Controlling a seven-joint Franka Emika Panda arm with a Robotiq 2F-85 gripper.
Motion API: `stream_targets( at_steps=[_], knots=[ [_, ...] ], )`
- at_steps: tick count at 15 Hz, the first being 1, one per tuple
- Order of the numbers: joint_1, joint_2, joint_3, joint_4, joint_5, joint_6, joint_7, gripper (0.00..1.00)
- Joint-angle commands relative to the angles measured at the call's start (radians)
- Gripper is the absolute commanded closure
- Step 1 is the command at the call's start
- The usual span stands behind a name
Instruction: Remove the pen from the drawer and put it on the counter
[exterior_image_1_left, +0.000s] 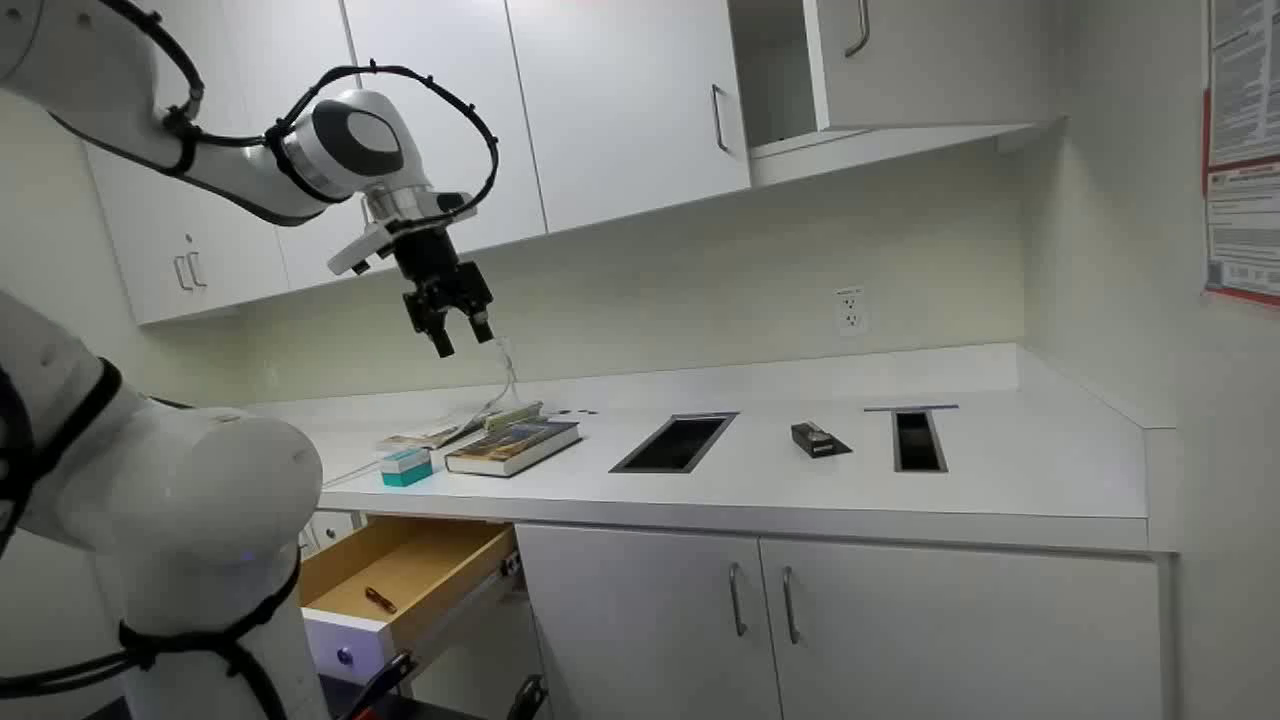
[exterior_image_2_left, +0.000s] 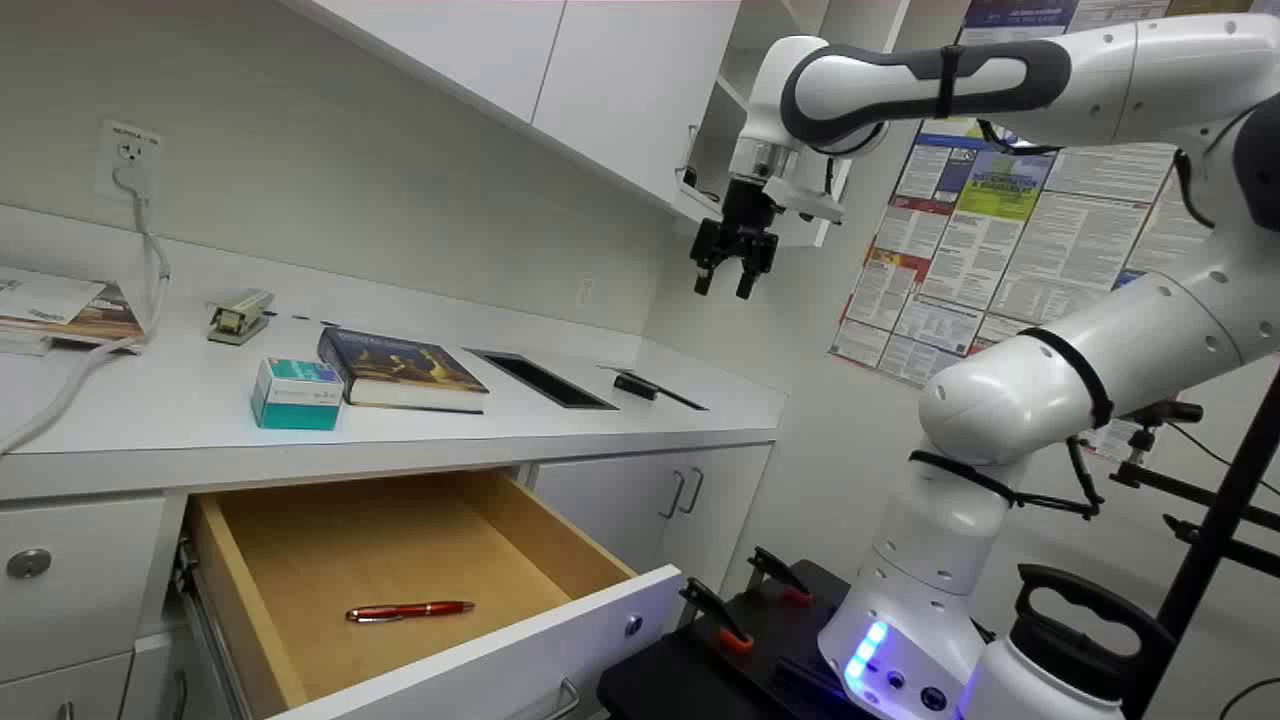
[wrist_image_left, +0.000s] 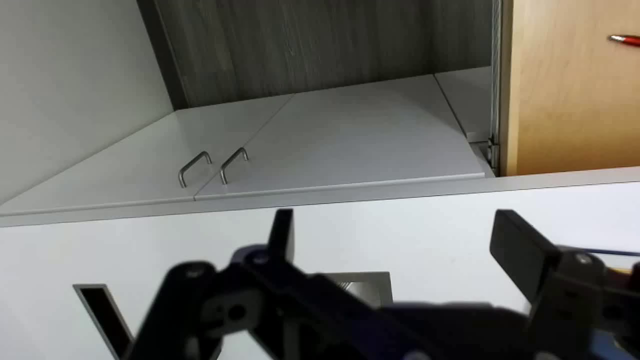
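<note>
Hanging well above the level of the table (exterior_image_1_left: 760, 492), the claw (exterior_image_1_left: 464, 343) points downward with its fingers (wrist_image_left: 517, 255) spread wide; in the wrist view, white surface and part of a metal-framed recess (wrist_image_left: 357, 276) show through the gap.

Pen (exterior_image_2_left: 410, 611): red barrel, silver trim, lying flat on the pale wood bottom of the drawer (exterior_image_2_left: 380, 545), toward the front panel (exterior_image_2_left: 590, 650) and well apart from the claw. Visible in both exterior views; the wrist view catches only its silver-tipped end, cut by the right edge. Drawer is pulled out below the table; a round lock (exterior_image_2_left: 633, 626) and a bar handle (exterior_image_2_left: 563, 700) sit on its white face.

Table load: hardcover book (exterior_image_2_left: 400, 372), flat; teal-and-white carton (exterior_image_2_left: 297, 395) just beside it; pale green stapler (exterior_image_2_left: 240, 316) farther back. Papers (exterior_image_2_left: 50, 295) lie near the stapler, a white cable (exterior_image_2_left: 72, 386) leading past them to a wall outlet (exterior_image_2_left: 128, 150). Set into the surface: a large dark recess (exterior_image_1_left: 675, 443) and a narrow recess (exterior_image_1_left: 917, 441). Between these two, a black object (exterior_image_1_left: 815, 440), too small to identify.

Cabinets: one upper door (exterior_image_1_left: 935, 60) is swung outward; lower doors (exterior_image_1_left: 640, 620) stand closed.
</note>
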Motion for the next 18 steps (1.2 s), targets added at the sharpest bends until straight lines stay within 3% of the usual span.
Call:
stream_targets(
  at_steps=[1, 7, 13, 18],
  knots=[
    [0.012, 0.002, -0.010, 0.003, -0.007, -0.004, 0.006, 0.00],
    [0.025, 0.013, -0.009, 0.005, -0.006, 0.003, -0.017, 0.00],
    [0.184, 0.152, 0.005, 0.000, 0.095, 0.101, -0.206, 0.00],
    [0.307, 0.331, 0.048, -0.023, 0.141, 0.284, -0.330, 0.00]
  ],
)
